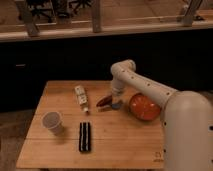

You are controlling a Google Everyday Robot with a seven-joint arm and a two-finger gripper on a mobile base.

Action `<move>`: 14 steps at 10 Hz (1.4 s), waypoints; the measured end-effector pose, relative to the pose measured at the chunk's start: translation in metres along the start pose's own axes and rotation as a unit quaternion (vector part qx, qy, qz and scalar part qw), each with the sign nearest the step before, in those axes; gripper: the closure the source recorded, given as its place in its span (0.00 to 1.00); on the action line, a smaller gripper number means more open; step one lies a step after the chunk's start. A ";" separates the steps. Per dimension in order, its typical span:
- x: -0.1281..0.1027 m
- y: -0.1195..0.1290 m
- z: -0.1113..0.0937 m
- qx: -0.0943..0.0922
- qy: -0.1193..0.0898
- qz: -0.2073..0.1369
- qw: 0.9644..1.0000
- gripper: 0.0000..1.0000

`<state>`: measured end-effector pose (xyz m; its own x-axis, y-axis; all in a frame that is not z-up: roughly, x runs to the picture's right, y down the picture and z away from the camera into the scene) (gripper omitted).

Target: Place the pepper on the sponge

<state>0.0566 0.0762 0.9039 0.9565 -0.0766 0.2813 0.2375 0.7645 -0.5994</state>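
Note:
A small dark red-brown pepper [104, 101] lies at the middle of the wooden table [60, 145], just left of the gripper. My gripper [114, 99] hangs at the end of the white arm, pointing down right beside the pepper. Under and beside the gripper a bit of the light-blue sponge [117, 105] shows, mostly hidden by the arm. The pepper's right end reaches the gripper and the sponge's edge.
An orange-red bowl [144, 107] sits right of the gripper. A small bottle [81, 97] lies left of the pepper. A black ridged block [85, 136] lies nearer the front, and a paper cup [52, 122] stands at the left. A dark counter runs behind the table.

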 end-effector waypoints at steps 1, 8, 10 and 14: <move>0.000 -0.001 0.000 0.001 -0.001 0.000 1.000 0.65; 0.001 -0.004 0.002 0.003 -0.007 0.003 1.000 0.46; 0.002 -0.004 0.003 0.003 -0.008 0.003 1.000 0.50; 0.006 -0.007 0.000 0.007 -0.016 0.007 1.000 0.28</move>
<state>0.0608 0.0710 0.9097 0.9540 -0.0452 0.2964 0.2210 0.7740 -0.5933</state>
